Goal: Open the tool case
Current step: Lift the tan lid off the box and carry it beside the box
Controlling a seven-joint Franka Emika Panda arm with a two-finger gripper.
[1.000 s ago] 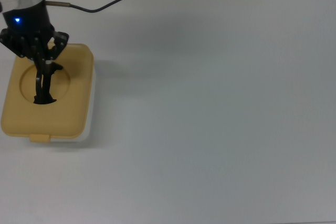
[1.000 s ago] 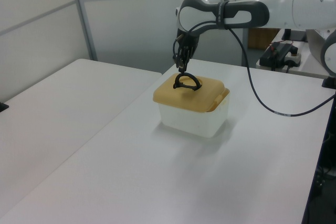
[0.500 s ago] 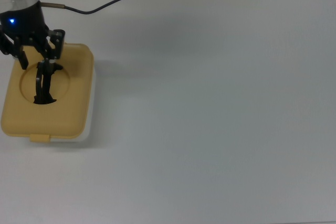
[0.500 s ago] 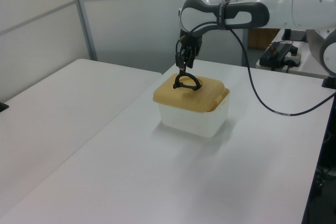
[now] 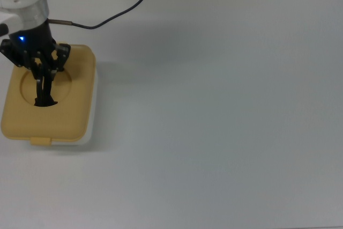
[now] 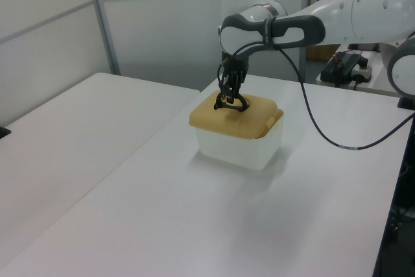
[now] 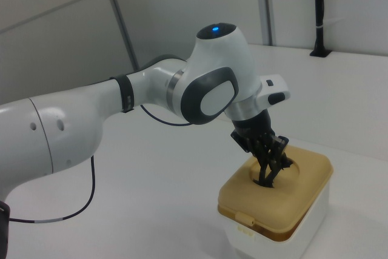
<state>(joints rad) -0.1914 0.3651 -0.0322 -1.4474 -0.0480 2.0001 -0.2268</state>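
Note:
The tool case [image 5: 75, 111] stands at the top view's left: a white tub [image 6: 240, 147] under a tan-yellow lid [image 7: 303, 180], which lies flat and closed. Its black folding handle [image 5: 43, 94] stands upright over the lid's circular recess. My gripper [image 5: 43, 73] points straight down over the recess, fingers drawn close around the top of the handle [image 6: 232, 102]. In the right view the gripper [image 7: 273, 159] reaches into the recess from above, and the handle [image 7: 267, 177] shows just below it.
A black cable [image 5: 107, 6] runs from my wrist across the table's far edge. A tan latch tab [image 5: 41, 141] sticks out at the lid's near edge. In the left view a second white table [image 6: 65, 128] adjoins on the left.
Half a second ago my fingers were spread apart and higher above the handle. Now the gripper has dropped lower and the fingers are closing in on the handle. The case has not moved.

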